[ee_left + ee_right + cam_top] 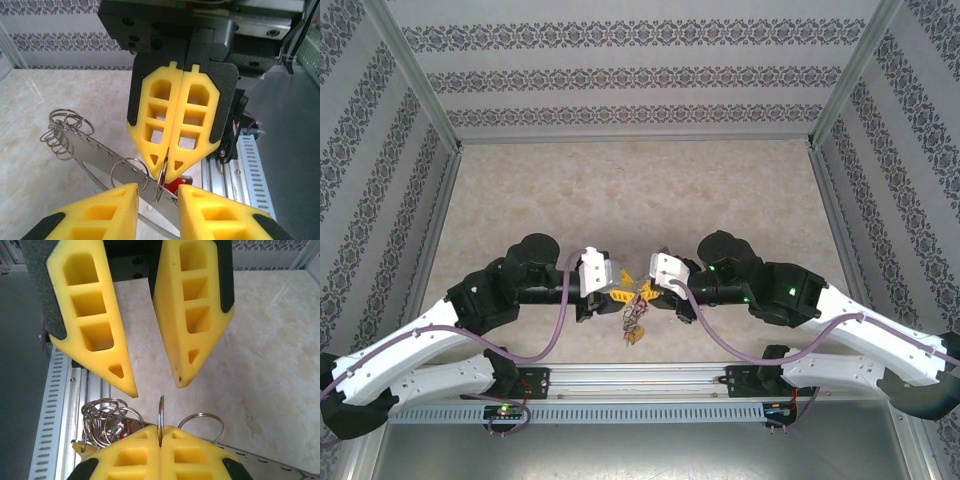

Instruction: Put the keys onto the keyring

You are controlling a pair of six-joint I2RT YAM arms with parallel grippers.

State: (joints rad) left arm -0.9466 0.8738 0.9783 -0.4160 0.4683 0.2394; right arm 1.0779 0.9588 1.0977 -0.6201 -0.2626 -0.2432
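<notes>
The right fingers [160, 440] are pressed flat together, pinching a small ring [160, 412] that stands on edge between their tips. I cannot tell whether that ring belongs to a key or to the loop's edge.

Facing them tip to tip, the left fingers [102, 335] stand apart with a clear wedge of space between them and hold nothing. Their tips are just short of the pinched ring.

The keyring [97, 147] hangs off the counter [620, 190] at this meeting point. Its grey punched strip runs slantwise under the right fingertips and out past the left fingers' side. A bunch of silver rings [65, 125] sits at its far end, away from both sets of tips, and one larger ring [131, 172] lies just beside the left fingertips. A red-tagged key [173, 187] shows directly below the right fingertips, touching or nearly touching them; its blade is hidden.

From above, the left fingers [614, 297] and the right fingers [647, 292] meet near the counter's near edge. The keyring [633, 322] dangles below them towards the slotted rail [640, 378]. In front of the fingers, on the near side, the rail and arm bases are close. Beyond the fingertips and to both sides, bare marbled counter runs to the patterned walls [640, 80].
</notes>
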